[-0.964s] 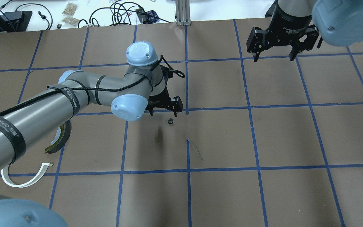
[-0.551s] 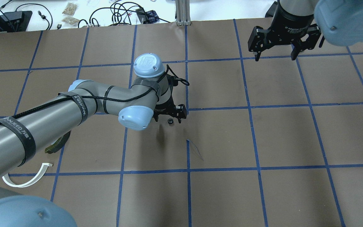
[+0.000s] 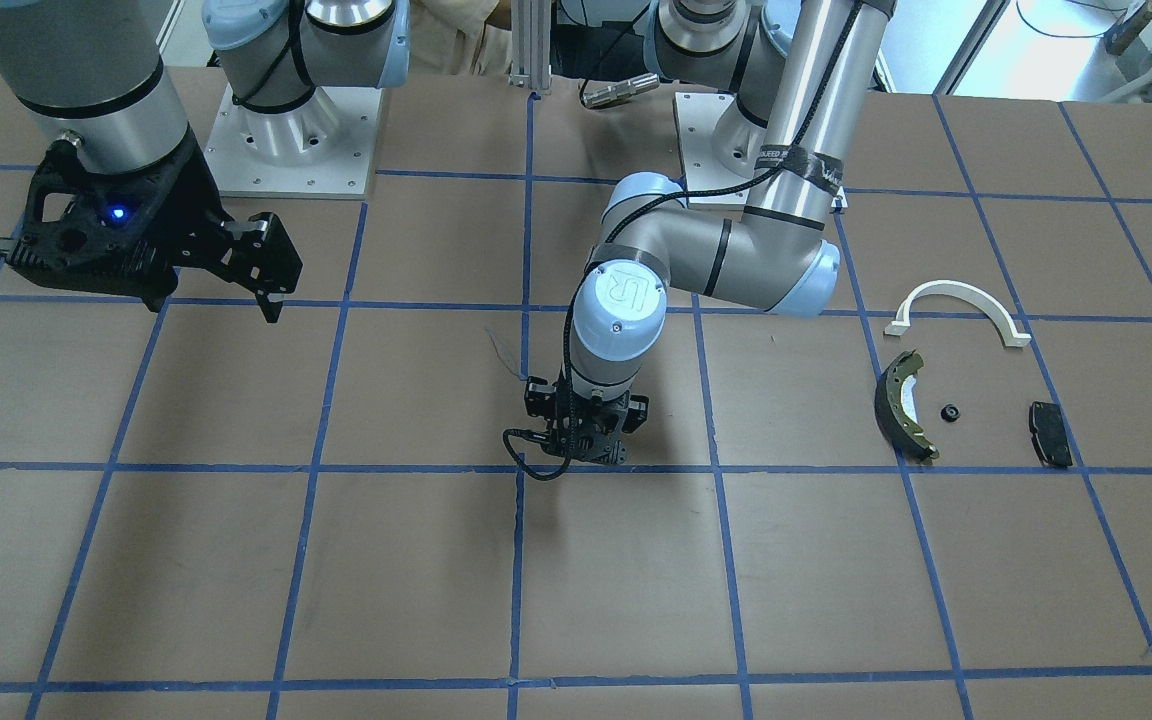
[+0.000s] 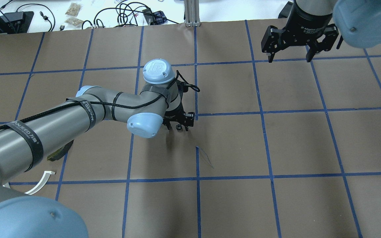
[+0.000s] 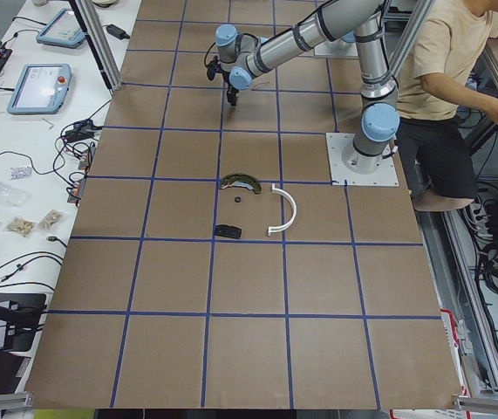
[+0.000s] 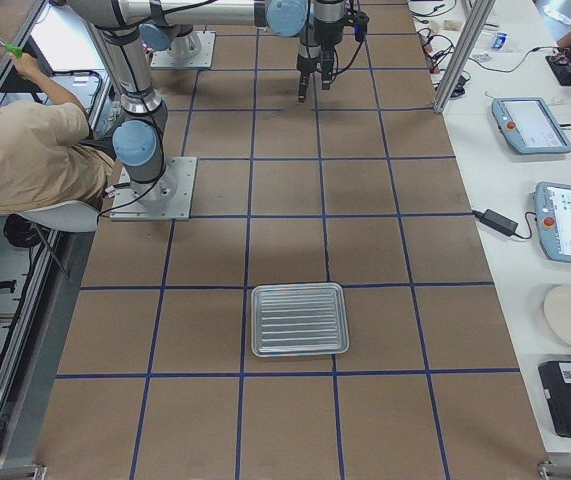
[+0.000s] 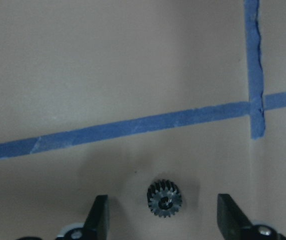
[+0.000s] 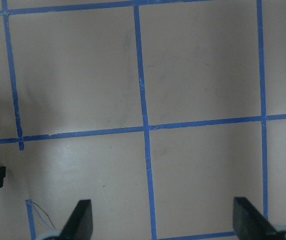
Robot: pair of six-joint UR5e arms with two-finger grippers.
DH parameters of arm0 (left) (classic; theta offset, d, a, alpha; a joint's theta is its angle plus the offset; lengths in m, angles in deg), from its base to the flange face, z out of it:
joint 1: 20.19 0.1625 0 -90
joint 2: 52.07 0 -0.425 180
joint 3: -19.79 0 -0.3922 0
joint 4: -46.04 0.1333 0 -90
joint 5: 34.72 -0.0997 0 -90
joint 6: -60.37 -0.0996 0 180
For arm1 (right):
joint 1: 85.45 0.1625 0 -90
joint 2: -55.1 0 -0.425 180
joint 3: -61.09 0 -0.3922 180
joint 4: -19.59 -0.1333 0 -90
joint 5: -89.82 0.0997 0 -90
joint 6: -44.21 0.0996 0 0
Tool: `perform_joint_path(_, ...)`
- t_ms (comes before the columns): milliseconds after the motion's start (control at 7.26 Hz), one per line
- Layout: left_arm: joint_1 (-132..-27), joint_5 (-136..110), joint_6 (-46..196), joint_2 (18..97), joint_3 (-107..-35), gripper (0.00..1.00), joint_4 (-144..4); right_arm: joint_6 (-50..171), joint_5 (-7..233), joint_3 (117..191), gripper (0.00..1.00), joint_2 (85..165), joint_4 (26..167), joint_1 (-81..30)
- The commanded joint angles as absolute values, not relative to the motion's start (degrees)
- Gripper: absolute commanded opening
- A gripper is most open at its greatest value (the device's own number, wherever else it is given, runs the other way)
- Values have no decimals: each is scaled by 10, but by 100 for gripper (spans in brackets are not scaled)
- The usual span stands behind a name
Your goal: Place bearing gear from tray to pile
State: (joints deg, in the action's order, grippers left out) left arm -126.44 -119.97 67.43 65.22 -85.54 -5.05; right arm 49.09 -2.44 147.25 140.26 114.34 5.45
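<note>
Reading left to right across the overhead view. Recording the pile [image 5: 237, 200] at the left end of the bench [image 4: 276, 148]: white plastic arch [image 3: 956, 305], olive-green brake shoe [image 3: 904, 405], small black brake pad [image 3: 1050, 432], plus a small round black part [image 3: 951, 412] lying between shoe and pad, touching neither. Noting the left arm [image 4: 45, 132] reaching over much of this group in the overhead view.

Finding the left tool [image 4: 179, 123] near mid-bench, pointing down close to the surface, just beside a crossing of blue tape lines [image 7: 132, 127]. Recording its jaws as standing wide apart and gripping nothing. Locating the bearing gear [image 7: 165, 198] flat on the brown paper between the two fingers [image 7: 98, 217], with a clear gap on either side. Placing that gear well apart from both pile and tray.

Finding the right tool [image 4: 289, 58] hanging above the far right part of the bench, jaws spread wide, holding nothing, only taped paper showing between them.

Recording the tray [image 6: 300, 320], silver and ribbed, lying flat at the right end of the bench.
</note>
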Motion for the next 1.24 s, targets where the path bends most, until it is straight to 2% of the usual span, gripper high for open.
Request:
perform_joint_path(0,-1264,-1199,670,653,-855,5,-50,488,-16,1470,100,1404,1142,51)
perform_joint_path(138,-1264,-1198,670,653,-852,0,-52,488,-16,1471,100,1411,1137,53)
perform_joint_path(551,-1232,-1201,650,633,-814,0,-82,492,-18,1462,100,1416,1119,53)
perform_joint_path(1102,-1002,-1211,484,610,-646,0,-360,488,8,1458,100,1417,1099,53)
